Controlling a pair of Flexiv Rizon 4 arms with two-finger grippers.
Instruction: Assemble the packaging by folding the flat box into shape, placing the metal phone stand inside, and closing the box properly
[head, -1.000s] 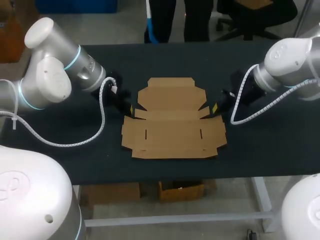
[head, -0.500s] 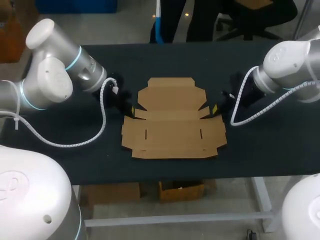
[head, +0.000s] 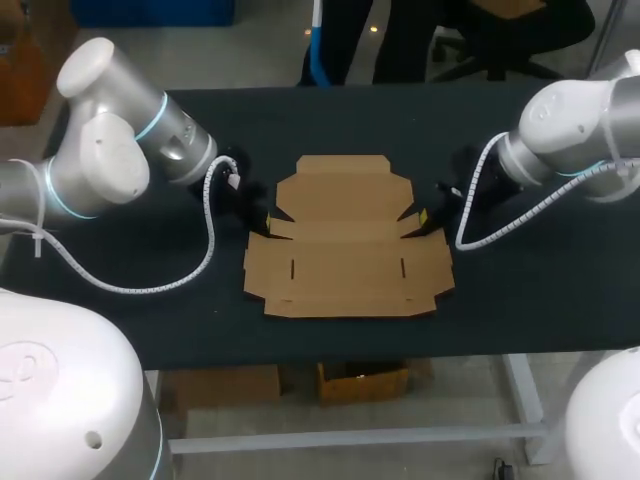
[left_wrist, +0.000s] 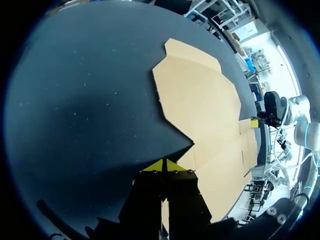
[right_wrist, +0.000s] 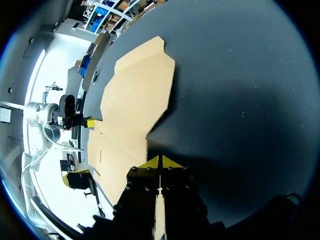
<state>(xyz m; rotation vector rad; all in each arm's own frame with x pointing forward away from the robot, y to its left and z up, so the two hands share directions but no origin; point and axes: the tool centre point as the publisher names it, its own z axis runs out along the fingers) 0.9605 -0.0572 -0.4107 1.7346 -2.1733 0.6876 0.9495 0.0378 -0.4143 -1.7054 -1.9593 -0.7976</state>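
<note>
The flat brown cardboard box (head: 345, 240) lies unfolded in the middle of the black table (head: 120, 320). My left gripper (head: 265, 220) is shut, its yellow tips at the notch in the box's left edge. My right gripper (head: 427, 217) is shut at the matching notch on the right edge. In the left wrist view the closed tips (left_wrist: 163, 165) touch the corner of the cardboard (left_wrist: 205, 105), with my other gripper (left_wrist: 254, 122) far across the sheet. The right wrist view mirrors this: closed tips (right_wrist: 159, 162) at the cardboard (right_wrist: 135, 105). No phone stand is in view.
White cables loop from both wrists over the table, the left one (head: 205, 255) and the right one (head: 480, 235). Bare black tabletop surrounds the box on all sides.
Both arms have shifted slightly, the right wrist a little toward the box. Both grippers stay shut at the box's side notches, and the box has not moved.
</note>
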